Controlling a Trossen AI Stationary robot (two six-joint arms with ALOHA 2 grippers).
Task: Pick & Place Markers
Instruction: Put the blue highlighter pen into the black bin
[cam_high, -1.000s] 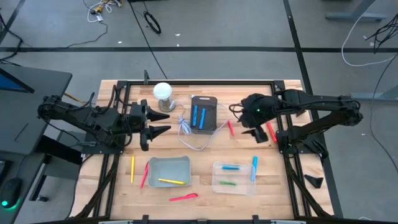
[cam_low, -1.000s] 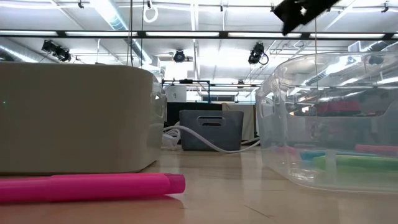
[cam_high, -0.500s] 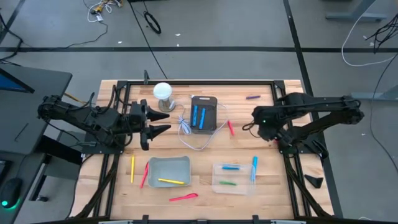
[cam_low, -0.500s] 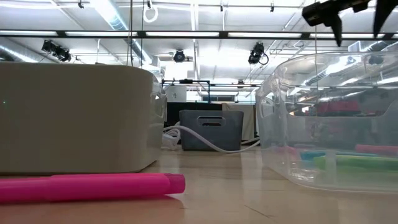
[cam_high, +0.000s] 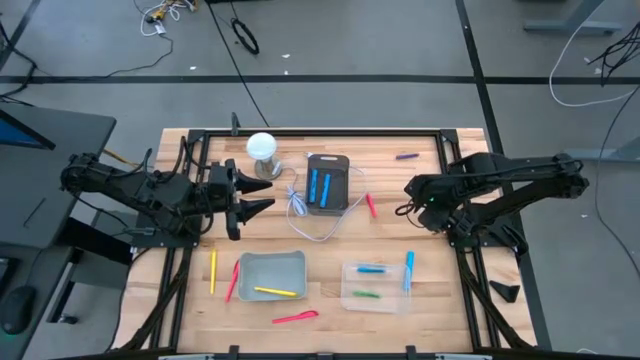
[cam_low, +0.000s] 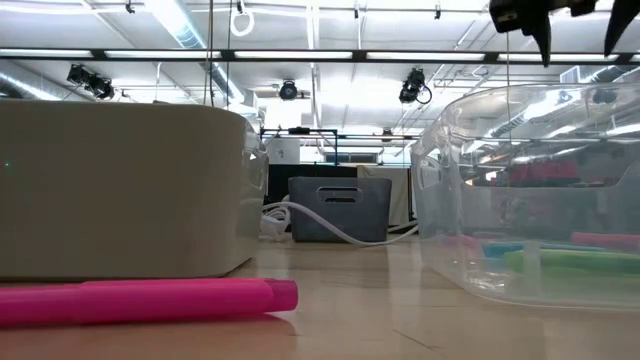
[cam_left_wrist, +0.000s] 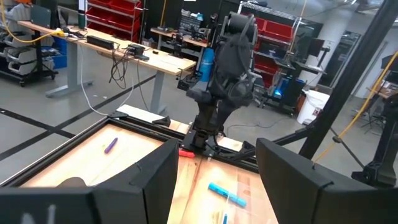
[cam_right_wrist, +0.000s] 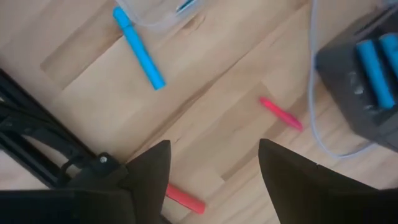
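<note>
A: Hovering over the table's edge, the right gripper (cam_high: 422, 208) has its fingers spread apart and nothing between them. A red marker (cam_right_wrist: 184, 199) lies on the wood just under it, partly behind one finger. A second red marker (cam_right_wrist: 281, 114) and a blue marker (cam_right_wrist: 138, 48) lie farther ahead, the blue one just beside the clear bin (cam_high: 376, 287).

B: What could spoil the pick?

A: My guess is that coming down off-centre would let a fingertip nudge the near red marker, and it may roll toward the black frame rail (cam_right_wrist: 37, 155) close by, where the fingers cannot straddle it.

B: And the left gripper (cam_high: 250, 195)?

A: Fingers apart too, empty, waiting well off on the other side, near the grey tray (cam_high: 327, 184) holding blue markers and the white cable (cam_high: 300, 208).
</note>
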